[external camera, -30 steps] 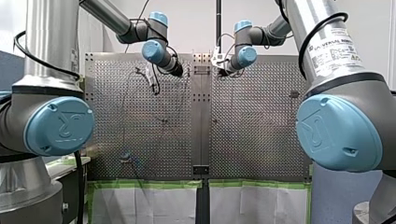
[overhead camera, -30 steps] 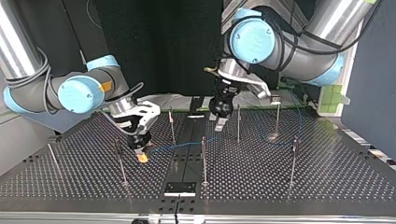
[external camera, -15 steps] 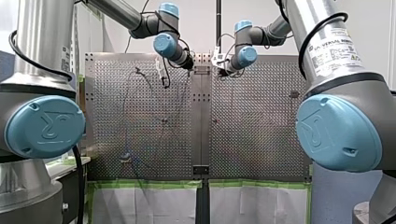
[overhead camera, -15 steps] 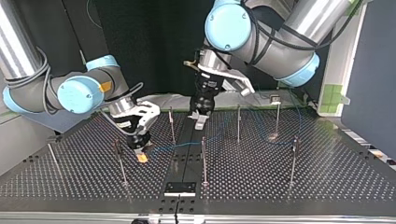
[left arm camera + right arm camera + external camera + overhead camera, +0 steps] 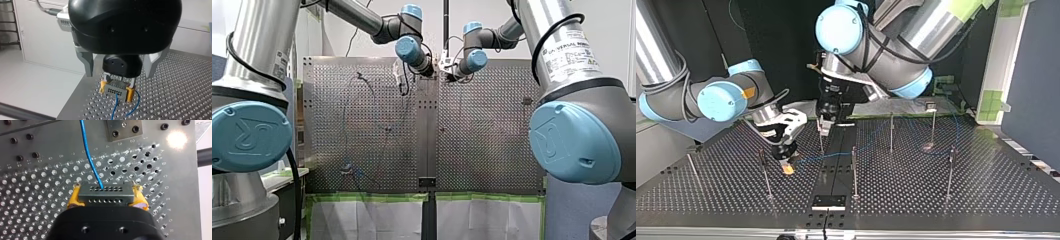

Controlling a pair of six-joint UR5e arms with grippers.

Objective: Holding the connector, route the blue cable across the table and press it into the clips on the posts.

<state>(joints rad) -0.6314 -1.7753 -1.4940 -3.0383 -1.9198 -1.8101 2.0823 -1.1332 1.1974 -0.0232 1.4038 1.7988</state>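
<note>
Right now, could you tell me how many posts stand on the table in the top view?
7: far-left post; front-left post; rear-centre post; front-centre post; two rear-right posts; far-right post. Others may be hidden.

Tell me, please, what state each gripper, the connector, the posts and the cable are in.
Left gripper: open, holding nothing.
Right gripper: shut on the connector.
Connector: gripped at both ends.
Posts: upright.
Blue cable: attached to the connector, runs past the posts; whether it is seated, cannot tell.
</note>
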